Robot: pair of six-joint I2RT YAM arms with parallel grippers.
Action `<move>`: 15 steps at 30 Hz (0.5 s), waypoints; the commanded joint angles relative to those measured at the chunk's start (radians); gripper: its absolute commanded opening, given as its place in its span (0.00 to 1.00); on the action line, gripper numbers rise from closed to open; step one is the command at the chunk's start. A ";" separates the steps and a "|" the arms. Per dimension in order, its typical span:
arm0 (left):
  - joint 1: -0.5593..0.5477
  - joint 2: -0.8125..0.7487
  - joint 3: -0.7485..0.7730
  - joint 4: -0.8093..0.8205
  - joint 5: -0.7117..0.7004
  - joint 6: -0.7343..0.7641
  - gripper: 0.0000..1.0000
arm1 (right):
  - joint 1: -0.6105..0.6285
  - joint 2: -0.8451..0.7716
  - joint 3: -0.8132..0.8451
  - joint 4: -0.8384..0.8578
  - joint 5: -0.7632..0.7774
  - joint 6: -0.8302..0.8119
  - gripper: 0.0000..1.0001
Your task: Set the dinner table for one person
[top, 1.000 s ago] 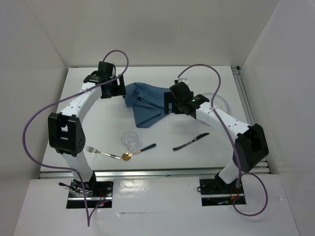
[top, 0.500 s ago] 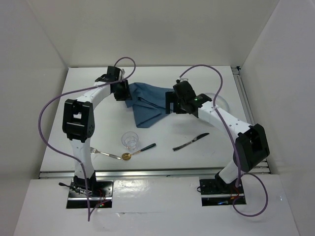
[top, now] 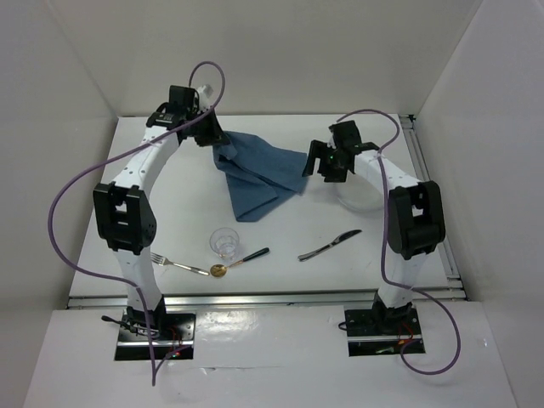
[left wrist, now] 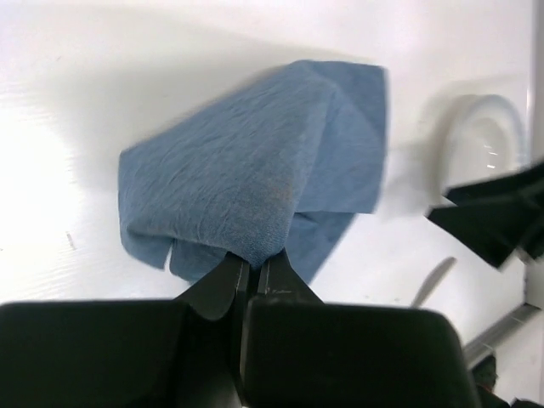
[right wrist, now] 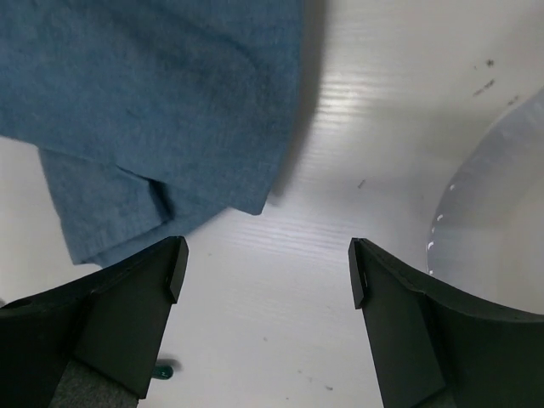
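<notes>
On the white dinner table (top: 170,204) a blue cloth (top: 259,170) lies at the back middle. My left gripper (top: 212,138) is shut on its left corner; in the left wrist view the fabric (left wrist: 255,161) rises in a peak into the closed gripper (left wrist: 253,263). My right gripper (top: 313,167) stands open just past the cloth's right edge. Its wrist view shows the gripper (right wrist: 268,272) over bare tabletop, nothing between the fingers, with the cloth (right wrist: 144,102) up on the left.
A clear plate (top: 364,194) sits under the right arm, also seen as a clear plate (right wrist: 510,195) beside the right jaw. Nearer the front are a drinking glass (top: 224,242), a fork (top: 174,263), a gold-bowled spoon (top: 240,260) and a knife (top: 330,245).
My left gripper has shut on the cloth's corner and pulled it up and back, stretching the cloth. The right arm has come down lower and turned.
</notes>
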 commanded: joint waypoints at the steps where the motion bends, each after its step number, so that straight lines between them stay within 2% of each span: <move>1: 0.004 -0.063 0.032 -0.022 0.078 0.002 0.00 | -0.002 -0.003 0.072 0.092 -0.154 0.009 0.88; 9: 0.004 -0.063 0.032 -0.013 0.121 0.002 0.00 | -0.002 0.017 0.101 0.082 -0.142 0.018 0.92; 11: 0.004 -0.072 0.041 -0.024 0.143 0.002 0.00 | 0.038 0.017 0.101 0.082 -0.142 0.008 0.92; 15: -0.018 -0.111 -0.004 0.001 0.172 -0.023 0.00 | 0.103 -0.089 0.045 0.138 -0.114 -0.012 0.92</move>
